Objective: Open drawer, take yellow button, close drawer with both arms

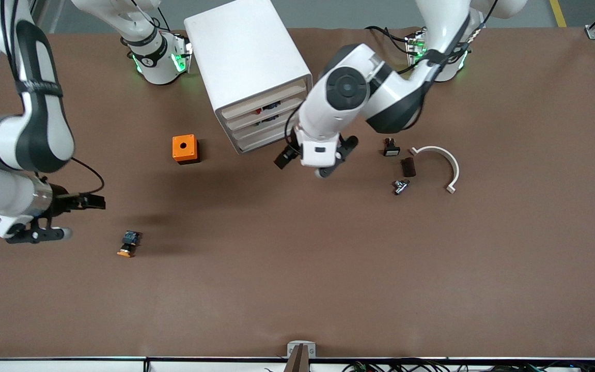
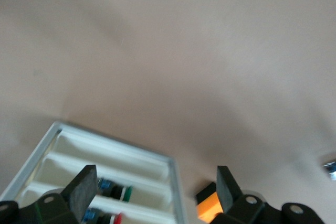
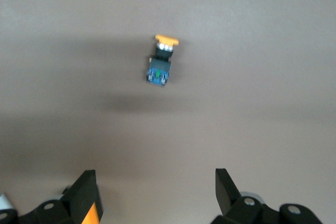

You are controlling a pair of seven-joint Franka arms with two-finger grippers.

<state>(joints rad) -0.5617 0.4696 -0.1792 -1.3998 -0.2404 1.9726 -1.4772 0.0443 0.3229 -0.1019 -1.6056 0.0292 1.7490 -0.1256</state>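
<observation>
The white cabinet [image 1: 248,62] stands near the robots' bases. Its uppermost drawer [image 1: 264,106] sits level with the three below it. My left gripper [image 1: 336,157] hovers over the table in front of the cabinet, open and empty. In the left wrist view my gripper [image 2: 157,187] faces the cabinet front [image 2: 110,174], where small parts show in the middle drawers. The button [image 1: 130,243] lies on its side on the table, toward the right arm's end. My right gripper [image 1: 52,227] hovers beside it, open and empty. The right wrist view shows the button [image 3: 160,64] ahead of my gripper [image 3: 155,192].
An orange cube with a round hole [image 1: 184,149] sits beside the cabinet and also shows in the left wrist view [image 2: 210,205]. Toward the left arm's end lie a small black part with a white face [image 1: 390,148], a dark block [image 1: 408,167], a metal part [image 1: 401,186] and a white curved piece [image 1: 444,160].
</observation>
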